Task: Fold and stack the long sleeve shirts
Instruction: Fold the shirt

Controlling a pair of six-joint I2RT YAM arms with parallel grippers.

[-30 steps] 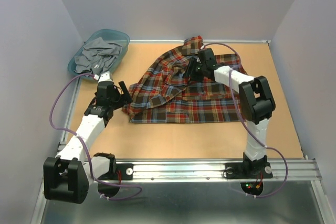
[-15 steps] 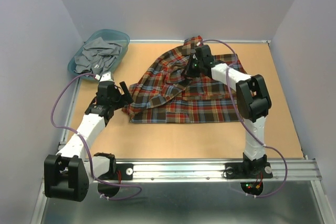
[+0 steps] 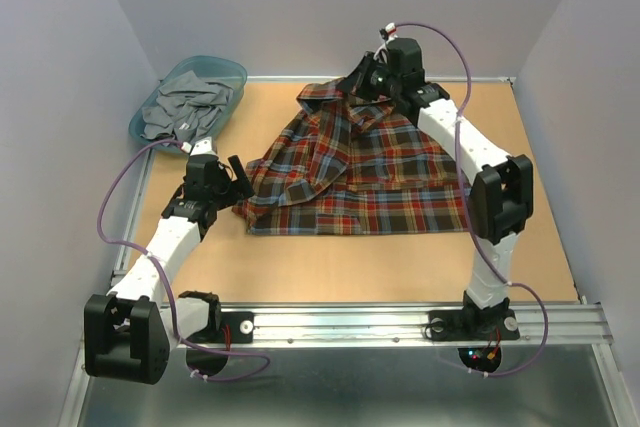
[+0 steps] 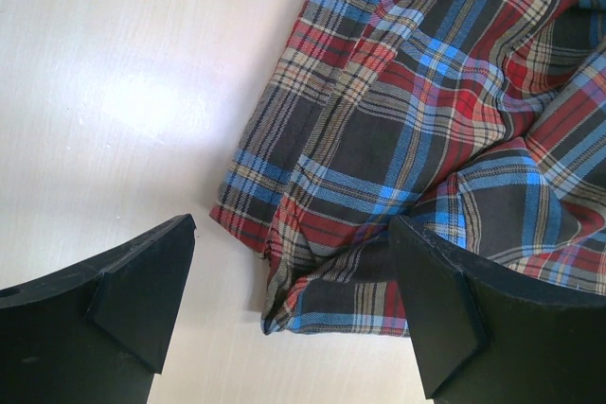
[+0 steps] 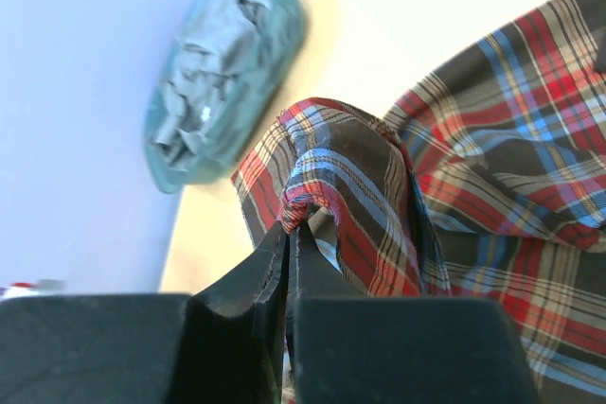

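The plaid flannel shirt (image 3: 370,177) lies spread over the middle of the tan tabletop (image 3: 350,267). Its lower part is fairly flat, and its upper part is rumpled and drawn up toward the far edge. The right hand (image 3: 356,83) is held at the far side of the tabletop, above the shirt's top edge, with its jaws pressed tight on a pinch of the plaid cloth. In the right wrist view a small hump of fabric is bunched at the tips and drapes down and away to the rest of the garment. The left hand (image 3: 232,177) sits low at the shirt's left edge with its jaws spread wide, holding nothing. From its wrist camera the two dark fingers (image 4: 133,290) straddle a folded corner of the shirt, one over bare tabletop and the other over the plaid. Neither touches the cloth. A teal basket (image 3: 230,69) sits in the far left corner of the tabletop, apart from the shirt, with crumpled grey clothing (image 3: 185,107) heaped inside it. The basket also shows, blurred, in the right wrist view beyond the lifted fold.
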